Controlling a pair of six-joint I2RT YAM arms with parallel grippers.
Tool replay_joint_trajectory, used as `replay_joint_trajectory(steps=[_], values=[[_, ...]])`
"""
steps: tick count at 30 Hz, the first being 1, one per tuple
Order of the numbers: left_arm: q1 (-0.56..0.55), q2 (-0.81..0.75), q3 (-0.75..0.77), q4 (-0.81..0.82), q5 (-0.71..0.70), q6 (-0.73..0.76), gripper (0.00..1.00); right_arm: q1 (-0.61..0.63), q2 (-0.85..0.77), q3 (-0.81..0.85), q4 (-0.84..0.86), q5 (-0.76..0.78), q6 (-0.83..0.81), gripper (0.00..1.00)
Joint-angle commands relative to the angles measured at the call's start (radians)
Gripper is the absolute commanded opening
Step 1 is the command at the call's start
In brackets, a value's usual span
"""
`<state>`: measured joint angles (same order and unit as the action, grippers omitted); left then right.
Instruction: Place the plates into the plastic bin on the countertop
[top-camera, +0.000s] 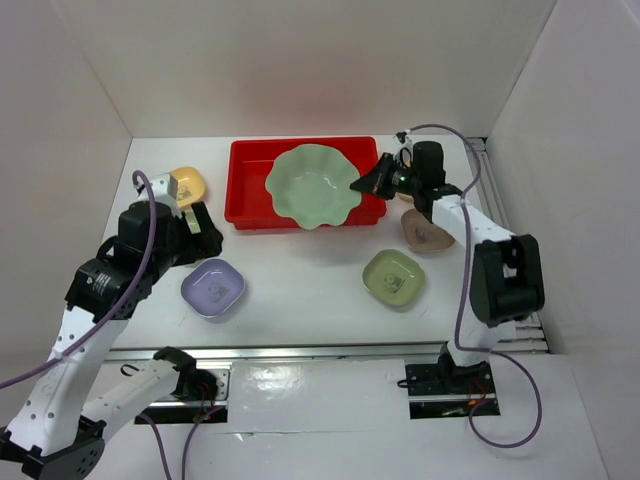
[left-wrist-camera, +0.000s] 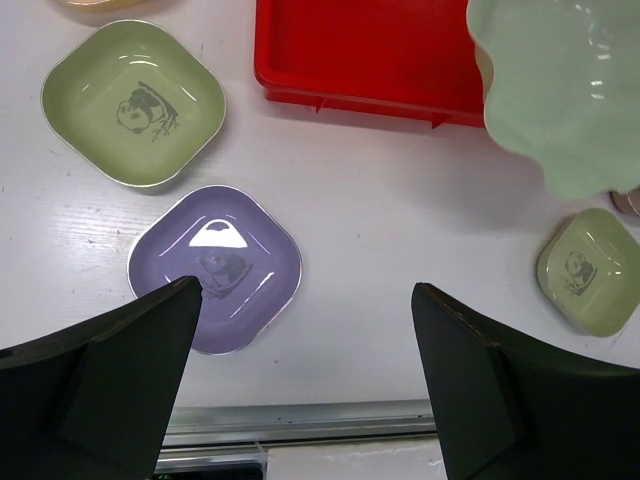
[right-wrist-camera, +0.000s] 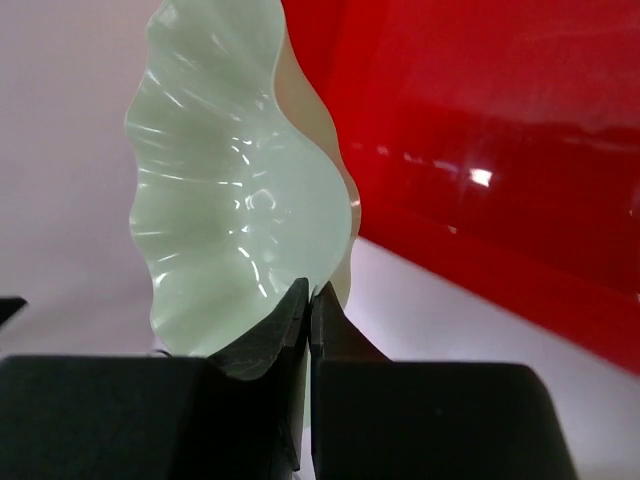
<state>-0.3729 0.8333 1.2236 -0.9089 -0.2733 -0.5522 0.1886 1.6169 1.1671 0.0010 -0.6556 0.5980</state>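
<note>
White countertop: outstretched right tool pinching the scalloped dish over the bin; left tool wide.

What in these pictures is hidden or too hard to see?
- Brown dish: top view, right arm covers its upper part; left wrist view cuts it off.
- Yellow dish: top view, left arm covers one side.
- One light green dish: absent from top view, under the left arm.
- Whether the large scalloped dish touches the red bin floor: the dish hides that.
</note>
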Motion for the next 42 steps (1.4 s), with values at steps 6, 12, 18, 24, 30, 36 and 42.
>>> replay_joint_trajectory(steps=[6,12,18,24,30,36,42], values=[[-0.004,0.004,-0.032,0.047,0.002,0.003,1.00,-0.005,0.302,0.135,0.456,-0.023,0.264,0.00],[-0.004,0.004,-0.091,0.077,0.031,-0.006,1.00,0.006,0.414,0.259,0.439,0.042,0.240,0.00],[-0.004,0.004,-0.124,0.087,0.040,-0.006,1.00,0.038,0.529,0.443,0.251,0.122,0.145,0.00],[-0.004,-0.005,-0.124,0.096,0.049,-0.006,1.00,0.048,0.601,0.503,0.146,0.160,0.108,0.00],[-0.004,-0.005,-0.124,0.096,0.049,-0.006,1.00,0.057,0.614,0.476,0.119,0.203,0.088,0.00],[-0.004,-0.005,-0.124,0.096,0.069,-0.006,1.00,0.057,0.623,0.457,0.083,0.235,0.065,0.10],[-0.004,-0.005,-0.133,0.096,0.069,-0.006,1.00,0.057,0.632,0.486,0.083,0.214,0.065,0.30]])
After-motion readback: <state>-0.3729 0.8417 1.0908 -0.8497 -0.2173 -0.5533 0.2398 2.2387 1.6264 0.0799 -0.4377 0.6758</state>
